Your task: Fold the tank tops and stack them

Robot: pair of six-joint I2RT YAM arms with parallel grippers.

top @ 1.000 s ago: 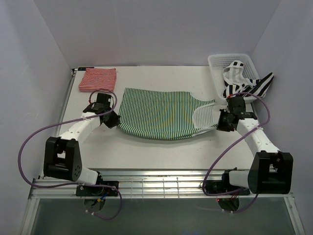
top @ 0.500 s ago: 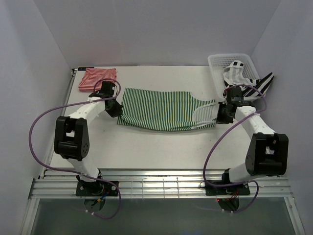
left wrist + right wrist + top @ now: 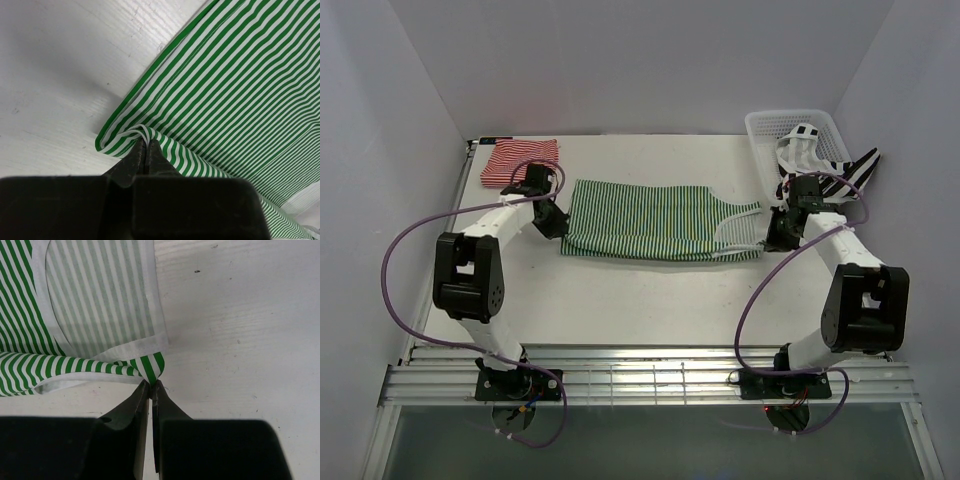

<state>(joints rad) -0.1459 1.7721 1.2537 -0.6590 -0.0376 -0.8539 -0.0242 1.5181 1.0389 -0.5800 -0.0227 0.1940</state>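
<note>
The green-and-white tank top (image 3: pixel 655 222) lies across the middle of the table, only a strip along its near edge carried back over it. My left gripper (image 3: pixel 556 226) is shut on the hem corner at its left end (image 3: pixel 131 139). My right gripper (image 3: pixel 775 238) is shut on a strap end at its right end (image 3: pixel 150 367). A folded red-and-white tank top (image 3: pixel 520 161) rests at the far left corner. The black-and-white tank top (image 3: pixel 820 170) hangs over the edge of the basket at the far right.
A white lattice basket (image 3: pixel 767 125) stands at the far right corner, just behind my right arm. Grey walls close in the table on three sides. A metal rail (image 3: pixel 650 380) runs along the near edge by the arm bases.
Both grippers have moved away from the bases toward the far side, carrying the near edge of the green top over itself. The cloth now looks narrower front to back.
</note>
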